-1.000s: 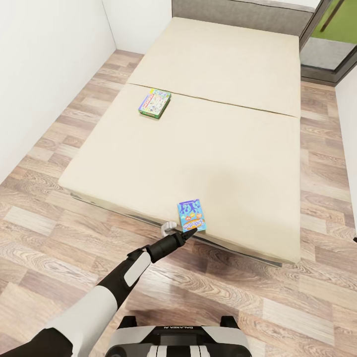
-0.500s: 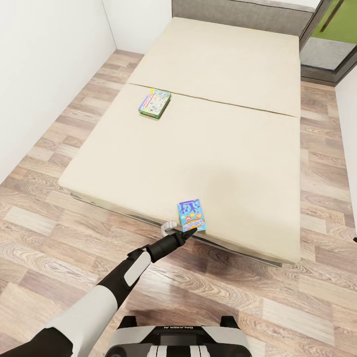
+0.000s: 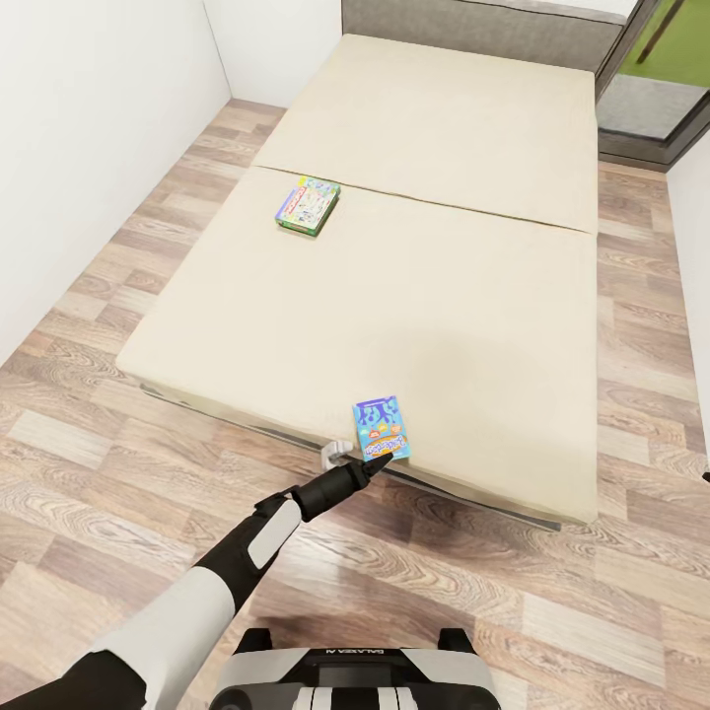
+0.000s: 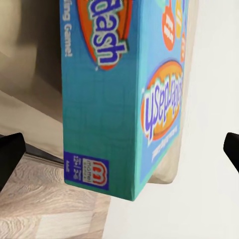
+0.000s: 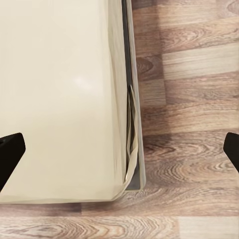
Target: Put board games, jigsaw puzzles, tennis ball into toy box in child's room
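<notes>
Head view: the bed [image 3: 444,247] carries a cream mattress in two sections and stands on a wood-plank floor [image 3: 89,473] between white walls. A small blue game box [image 3: 383,428] lies flat at the near edge of the mattress, its near end slightly overhanging the edge. A second game box [image 3: 308,204], white and green with multicolour print, lies flat farther back toward the left side of the mattress, just in front of the seam between the two sections. The two boxes are well apart.

The left arm extends forward from the lower left of the head view. The left gripper [image 3: 369,469] sits at the near end of the blue game box, just below the mattress edge. A white part of the arm shows beside it.

Left wrist view: the blue game box [image 4: 124,94] stands close in front of the camera, with its side face and printed top both visible. The two dark fingertips [image 4: 10,157] sit at opposite edges of the picture, wide apart, with the box between them. Neither fingertip touches the box.

Right wrist view: the right gripper [image 5: 119,152] hangs above a corner of the bed [image 5: 59,99] and the floor [image 5: 189,99]. Its fingertips [image 5: 10,154] are spread wide with nothing between them.
</notes>
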{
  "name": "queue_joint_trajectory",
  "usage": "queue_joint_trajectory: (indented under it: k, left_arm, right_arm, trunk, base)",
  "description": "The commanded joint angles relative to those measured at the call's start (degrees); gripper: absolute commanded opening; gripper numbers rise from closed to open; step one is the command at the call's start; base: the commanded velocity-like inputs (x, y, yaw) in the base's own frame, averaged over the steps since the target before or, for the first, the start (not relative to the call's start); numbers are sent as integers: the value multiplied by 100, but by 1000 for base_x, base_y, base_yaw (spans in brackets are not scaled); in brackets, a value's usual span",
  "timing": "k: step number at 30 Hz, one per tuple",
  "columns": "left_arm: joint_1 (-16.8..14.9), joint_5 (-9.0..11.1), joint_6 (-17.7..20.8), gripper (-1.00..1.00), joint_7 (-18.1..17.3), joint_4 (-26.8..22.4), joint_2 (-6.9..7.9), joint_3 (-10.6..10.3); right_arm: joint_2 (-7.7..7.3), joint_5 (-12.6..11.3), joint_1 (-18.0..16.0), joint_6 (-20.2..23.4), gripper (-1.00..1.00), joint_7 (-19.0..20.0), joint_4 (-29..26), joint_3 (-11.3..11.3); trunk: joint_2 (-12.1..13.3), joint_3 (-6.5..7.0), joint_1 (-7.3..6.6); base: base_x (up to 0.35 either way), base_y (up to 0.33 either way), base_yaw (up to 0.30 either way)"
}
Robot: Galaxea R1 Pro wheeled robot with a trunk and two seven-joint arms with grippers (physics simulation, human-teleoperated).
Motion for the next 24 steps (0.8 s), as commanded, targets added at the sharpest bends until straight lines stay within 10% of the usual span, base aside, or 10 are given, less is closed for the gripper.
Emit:
queue_joint_trajectory:
  k: [1, 24]
  left_arm:
    - [-10, 59, 54, 100, -7, 1, -3, -5]
    - [-93, 44, 65, 100, 0, 3, -43, -18]
  right_arm:
    - [-1, -34, -4, 47, 100, -5, 0, -6]
    - [-1, -34, -4, 47, 100, -3, 0, -8]
  trunk:
    - [-2, -2, 0]
    - [-2, -2, 0]
  base:
    - [0, 0, 0]
    - [0, 0, 0]
